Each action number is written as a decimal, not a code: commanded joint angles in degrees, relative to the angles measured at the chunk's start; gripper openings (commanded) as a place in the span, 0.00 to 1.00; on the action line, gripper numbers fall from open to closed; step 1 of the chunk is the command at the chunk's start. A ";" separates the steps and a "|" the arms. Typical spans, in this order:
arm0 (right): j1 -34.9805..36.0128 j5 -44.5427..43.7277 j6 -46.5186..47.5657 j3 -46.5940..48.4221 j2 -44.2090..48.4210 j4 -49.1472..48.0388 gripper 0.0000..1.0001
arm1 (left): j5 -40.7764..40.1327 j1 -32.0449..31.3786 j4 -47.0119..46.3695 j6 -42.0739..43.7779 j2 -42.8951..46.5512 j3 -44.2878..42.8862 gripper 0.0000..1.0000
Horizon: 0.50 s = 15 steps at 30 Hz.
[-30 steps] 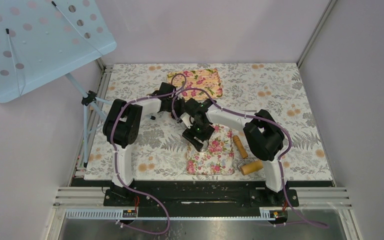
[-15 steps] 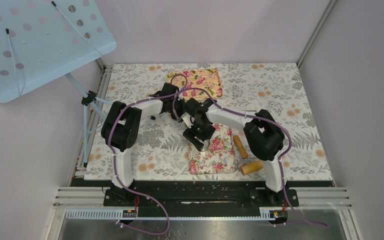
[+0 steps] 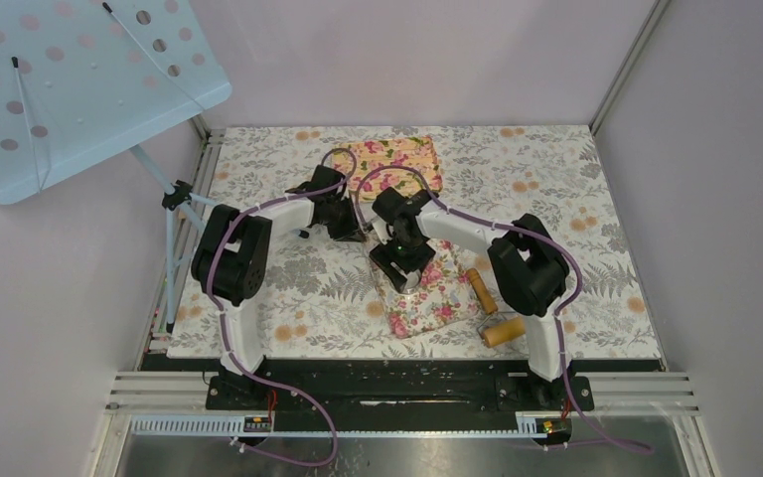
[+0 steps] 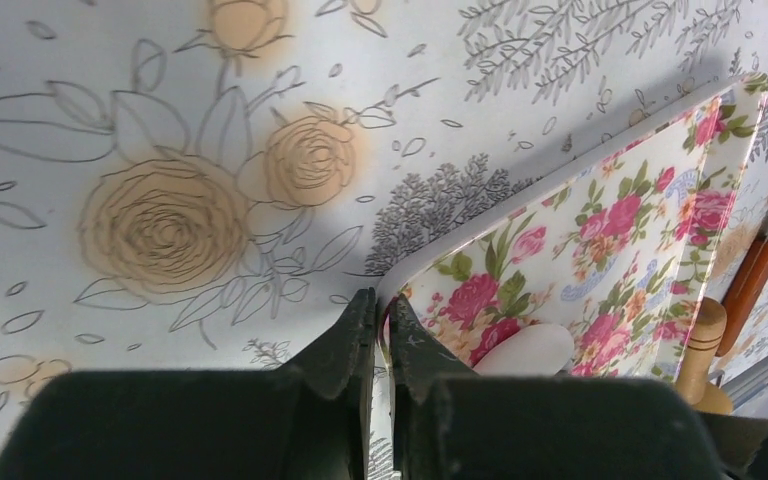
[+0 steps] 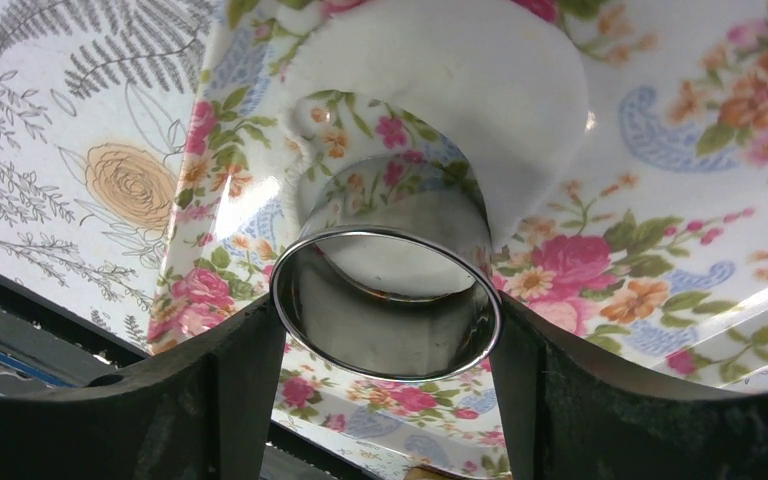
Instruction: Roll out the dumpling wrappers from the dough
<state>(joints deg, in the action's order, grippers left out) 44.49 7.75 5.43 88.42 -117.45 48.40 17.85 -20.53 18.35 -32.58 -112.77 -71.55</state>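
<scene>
floral board (image 3: 433, 298) newly skewed, left hand (image 4: 379, 302) gripping

Nothing written can be read in any of the views. No lettering, label, brand, number or sign is made out on anything near either hand.
</scene>
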 commanded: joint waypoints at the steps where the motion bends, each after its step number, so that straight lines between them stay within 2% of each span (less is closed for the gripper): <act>1: -2.43 -4.05 -2.19 -2.87 -0.85 1.99 0.13 | -11.79 3.90 2.18 -0.52 -0.60 2.73 0.00; 15: -7.44 -6.64 -3.85 -3.15 -1.38 1.00 0.12 | -10.61 4.53 0.41 -0.36 0.11 4.15 0.00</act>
<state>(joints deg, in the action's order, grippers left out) 39.59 8.01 1.98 87.88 -117.21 46.37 17.69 -18.33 17.67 -34.02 -111.50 -69.60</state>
